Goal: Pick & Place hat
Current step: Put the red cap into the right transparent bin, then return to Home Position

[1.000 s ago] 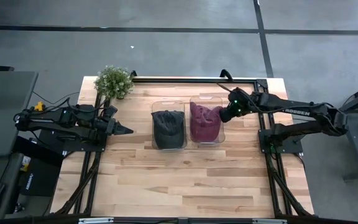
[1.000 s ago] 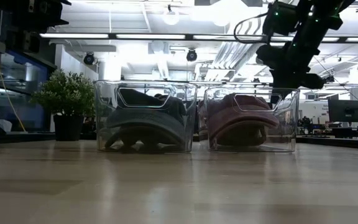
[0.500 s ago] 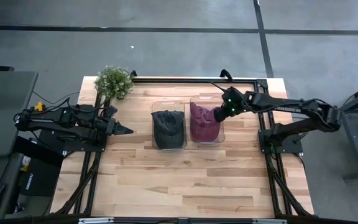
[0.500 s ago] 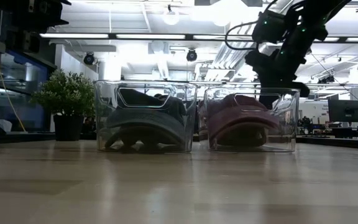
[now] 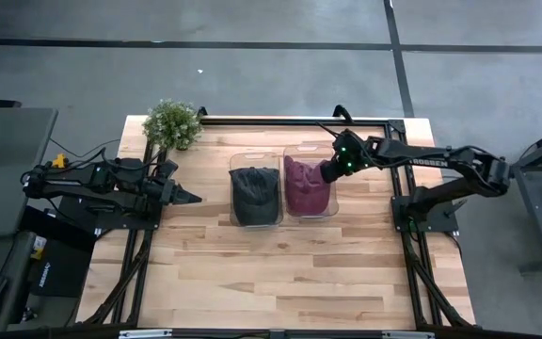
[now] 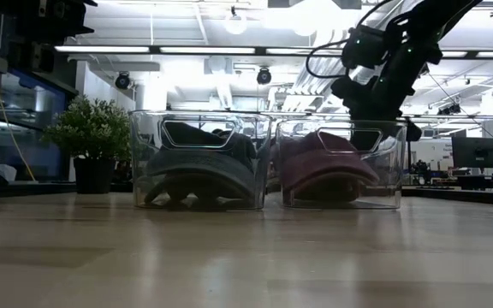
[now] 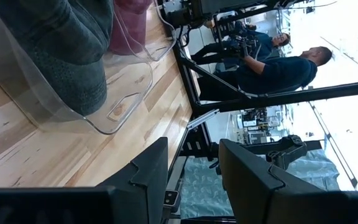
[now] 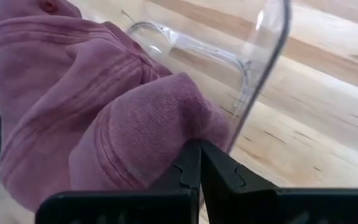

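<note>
On the wooden slatted counter (image 5: pixel 252 273) two clear plastic bins stand side by side, touching or nearly so. The left clear plastic bin (image 5: pixel 255 196) holds a dark grey cloth hat (image 5: pixel 254 188). The right clear plastic bin (image 5: pixel 310 193) holds a maroon cloth hat (image 5: pixel 305 185), which fills most of it and bulges up at its right wall.

The right end effector (image 5: pixel 326 172) reaches in over that bin's right wall from the right side of the counter; its two dark fingers (image 8: pixel 194 167) are pressed together, pinching a fold of the maroon hat's fabric just inside the clear wall.

The left end effector (image 5: pixel 192 198) hovers over the counter left of the bins, pointing toward them, its fingers apart with nothing between them.

A small potted green plant (image 5: pixel 172 122) stands at the far left corner
</note>
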Motion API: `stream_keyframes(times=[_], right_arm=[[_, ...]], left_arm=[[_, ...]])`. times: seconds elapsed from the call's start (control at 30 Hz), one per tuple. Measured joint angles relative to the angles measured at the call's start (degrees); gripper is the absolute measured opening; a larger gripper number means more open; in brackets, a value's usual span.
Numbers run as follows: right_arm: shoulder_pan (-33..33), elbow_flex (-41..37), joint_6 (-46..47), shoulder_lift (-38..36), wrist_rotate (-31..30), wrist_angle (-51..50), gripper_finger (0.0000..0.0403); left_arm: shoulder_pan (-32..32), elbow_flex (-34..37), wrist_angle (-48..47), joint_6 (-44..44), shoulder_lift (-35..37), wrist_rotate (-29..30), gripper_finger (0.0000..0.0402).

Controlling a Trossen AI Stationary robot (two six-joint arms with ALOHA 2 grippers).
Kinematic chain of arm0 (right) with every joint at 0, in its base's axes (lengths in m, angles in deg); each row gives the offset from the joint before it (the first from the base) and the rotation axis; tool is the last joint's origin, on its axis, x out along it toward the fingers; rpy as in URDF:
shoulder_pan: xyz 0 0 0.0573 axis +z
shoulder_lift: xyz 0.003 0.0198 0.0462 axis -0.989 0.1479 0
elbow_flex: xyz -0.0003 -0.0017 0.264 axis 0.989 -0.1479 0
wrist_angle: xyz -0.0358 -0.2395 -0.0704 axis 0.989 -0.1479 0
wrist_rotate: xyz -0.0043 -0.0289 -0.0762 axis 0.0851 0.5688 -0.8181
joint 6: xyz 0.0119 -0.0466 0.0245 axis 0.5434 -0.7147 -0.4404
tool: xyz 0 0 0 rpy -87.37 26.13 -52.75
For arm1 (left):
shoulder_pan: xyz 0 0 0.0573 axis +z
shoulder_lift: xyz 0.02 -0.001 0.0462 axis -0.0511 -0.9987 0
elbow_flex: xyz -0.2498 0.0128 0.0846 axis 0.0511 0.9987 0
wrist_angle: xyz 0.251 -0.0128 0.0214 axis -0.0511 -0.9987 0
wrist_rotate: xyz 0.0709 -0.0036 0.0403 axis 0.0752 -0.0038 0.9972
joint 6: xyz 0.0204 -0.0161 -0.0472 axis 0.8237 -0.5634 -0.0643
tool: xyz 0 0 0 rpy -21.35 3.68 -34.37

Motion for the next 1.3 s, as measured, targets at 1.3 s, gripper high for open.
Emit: stream_keyframes(times=[1.3], right_arm=[[10.8, 10.2, -20.9, -34.8, -1.0, -8.0, 0.0000]], left_arm=[[0.0, 0.0, 0.6, 3.0, 0.0, 3.5, 0.0137]])
